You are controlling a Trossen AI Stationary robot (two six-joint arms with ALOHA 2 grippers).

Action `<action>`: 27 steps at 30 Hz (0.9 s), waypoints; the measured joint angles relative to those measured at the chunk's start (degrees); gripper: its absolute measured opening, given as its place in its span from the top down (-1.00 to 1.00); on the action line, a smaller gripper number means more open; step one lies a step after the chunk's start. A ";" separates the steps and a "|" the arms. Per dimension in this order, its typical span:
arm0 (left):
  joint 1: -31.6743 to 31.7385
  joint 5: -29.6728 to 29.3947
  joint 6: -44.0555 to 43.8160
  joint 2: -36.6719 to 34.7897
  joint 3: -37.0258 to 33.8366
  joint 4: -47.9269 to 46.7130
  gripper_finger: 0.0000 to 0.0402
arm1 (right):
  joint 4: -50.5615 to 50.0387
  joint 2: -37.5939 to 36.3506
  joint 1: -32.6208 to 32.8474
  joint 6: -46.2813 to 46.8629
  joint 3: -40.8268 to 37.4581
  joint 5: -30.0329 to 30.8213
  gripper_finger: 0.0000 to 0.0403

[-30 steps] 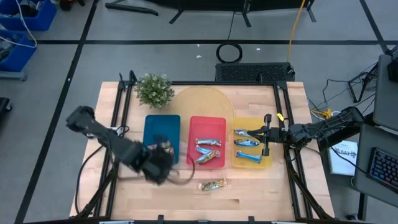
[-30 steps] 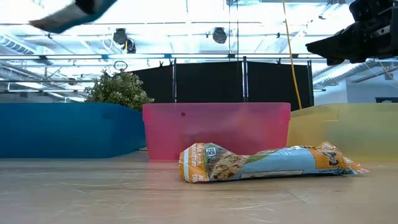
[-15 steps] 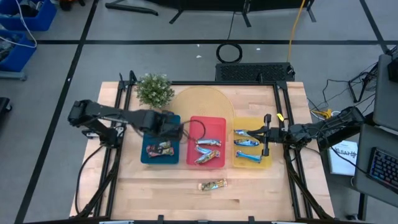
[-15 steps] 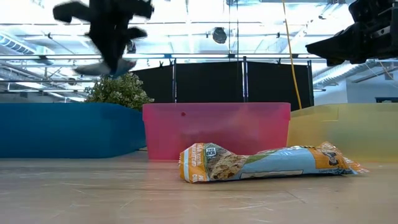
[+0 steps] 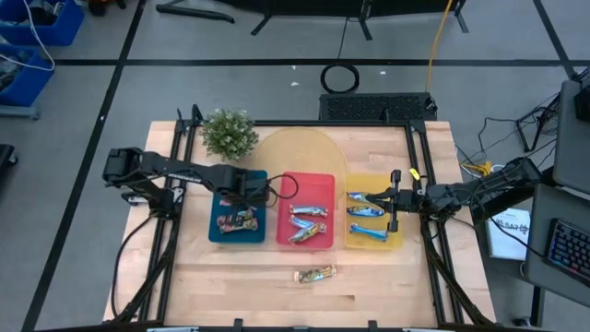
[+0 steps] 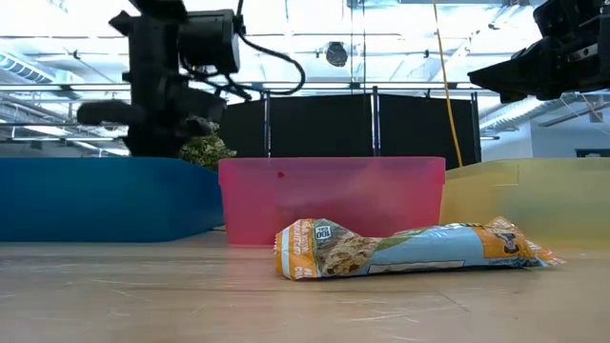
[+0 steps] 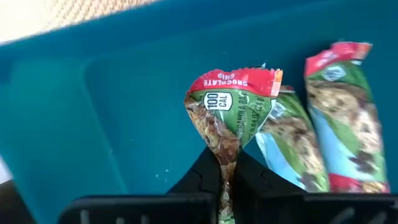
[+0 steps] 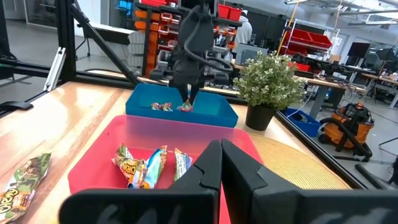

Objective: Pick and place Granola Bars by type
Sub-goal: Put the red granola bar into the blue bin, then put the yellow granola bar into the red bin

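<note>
My left gripper (image 5: 242, 190) hangs over the blue tray (image 5: 224, 184) and is shut on a red-green granola bar (image 7: 231, 109). Two more red-green bars (image 7: 345, 118) lie flat on that tray's floor. The red tray (image 5: 318, 180) holds several multicolour bars (image 5: 307, 221), and the yellow tray (image 5: 398, 242) holds blue bars (image 5: 367, 214). One orange-and-blue bar (image 6: 410, 250) lies flat on the bare wood (image 5: 315, 274) near the table's near edge. My right gripper (image 5: 395, 201) waits shut above the yellow tray's right side. My left gripper pinches the red-green bar between its two fingers at one narrow end of the wrapper (image 7: 224, 177), which is crumpled there. The fingers come from above, pointing down. The bar hangs below them, red end (image 7: 236, 79) lowest, inside the blue tray (image 8: 185, 107); whether it touches the floor I cannot tell.
A small potted plant (image 5: 228, 134) stands beyond the blue tray's far end. A round yellowish mat (image 5: 295, 152) lies behind the trays. The three trays sit side by side mid-table, with bare wood between them and the near edge.
My left gripper has swung fast from beside the blue tray's near end toward the far edge, carrying the red-green bar. It stands over the tray's far half now and has come lower in the last half second. My right arm has kept still.
</note>
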 joint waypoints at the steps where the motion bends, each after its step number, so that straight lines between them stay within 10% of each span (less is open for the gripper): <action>1: 0.11 0.04 0.00 0.00 -0.94 1.47 0.90 | 0.02 0.00 0.00 0.03 0.00 0.00 1.00; 12: 0.23 1.22 -1.59 0.00 -4.46 6.91 0.91 | 0.00 0.00 0.00 0.31 0.00 0.00 1.00; 27: -1.18 -1.63 -13.91 -0.57 7.18 -6.50 0.07 | 0.02 0.00 0.00 -0.15 0.00 0.00 1.00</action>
